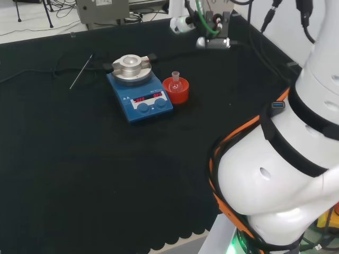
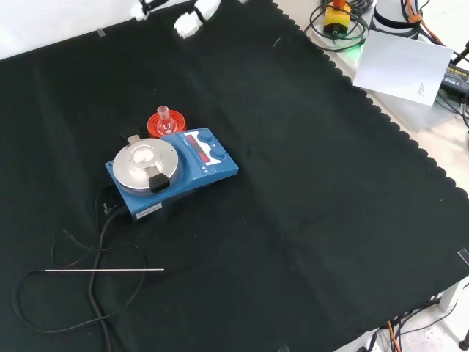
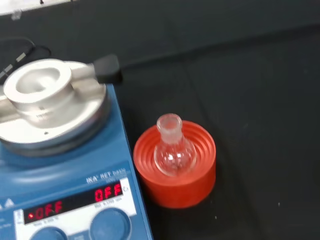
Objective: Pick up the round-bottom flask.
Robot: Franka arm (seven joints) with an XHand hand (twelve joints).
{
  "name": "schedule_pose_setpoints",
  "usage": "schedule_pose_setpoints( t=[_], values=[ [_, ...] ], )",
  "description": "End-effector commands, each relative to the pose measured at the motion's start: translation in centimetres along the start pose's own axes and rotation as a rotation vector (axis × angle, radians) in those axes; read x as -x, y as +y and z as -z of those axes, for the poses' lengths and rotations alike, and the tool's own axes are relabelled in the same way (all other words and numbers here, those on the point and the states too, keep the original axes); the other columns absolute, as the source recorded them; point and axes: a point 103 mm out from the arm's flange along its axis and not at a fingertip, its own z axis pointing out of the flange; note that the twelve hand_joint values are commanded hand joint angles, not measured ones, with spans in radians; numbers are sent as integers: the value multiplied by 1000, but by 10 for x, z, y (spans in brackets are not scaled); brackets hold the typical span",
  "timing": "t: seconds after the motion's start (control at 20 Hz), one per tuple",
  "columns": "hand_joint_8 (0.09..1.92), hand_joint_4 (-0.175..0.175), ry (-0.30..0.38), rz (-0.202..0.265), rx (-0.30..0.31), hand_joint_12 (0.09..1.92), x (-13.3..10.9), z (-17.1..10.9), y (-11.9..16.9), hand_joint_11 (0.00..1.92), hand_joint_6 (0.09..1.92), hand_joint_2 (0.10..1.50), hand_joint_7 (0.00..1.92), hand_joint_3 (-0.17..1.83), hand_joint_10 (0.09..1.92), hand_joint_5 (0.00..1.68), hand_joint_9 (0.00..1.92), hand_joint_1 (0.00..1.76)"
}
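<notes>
We see a bench draped in black cloth (image 1: 79,174), which takes up most of the head view. At the right of that view rise the arm's own big white links (image 1: 275,174), banded in black and orange.

Next in size is a blue hotplate stirrer (image 1: 140,95), sitting in the upper middle of the head view. It carries a round metal block (image 1: 131,67) on its plate, and two knobs and a red display face the lower edge of the frame. In the front view the same stirrer (image 2: 172,174) lies left of centre, with a black cable trailing toward the lower left and a thin metal rod (image 2: 102,270) lying flat on the cloth there.

Touching or just beside the stirrer stands a red ribbed stand (image 1: 176,90). In the wrist view the stand (image 3: 190,185) sits low in the centre of the frame.

Smallest is the round-bottom flask (image 3: 173,150), upright in that stand, its short neck pointing up. In the head view the flask (image 1: 175,80) is just right of the stirrer; in the front view the flask (image 2: 164,119) is just above it.

We judge the flask to be light, stiff, smooth, slippery and breakable clear glass. The narrow neck, clear above the stand, looks the best place to take hold, lifting straight up.

We cannot tell how the hand's fingers stand. White parts at the top left of the front view may belong to it, well apart from the flask.
</notes>
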Motion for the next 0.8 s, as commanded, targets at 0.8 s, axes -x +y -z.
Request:
schedule_pose_setpoints(
  t=[0.8],
  values=[
    [608, -44, 50, 9, -16, 1283, -1, -110, 68, 0, 87, 950, 93, 206, 720, 489, 277, 588]
  ],
)
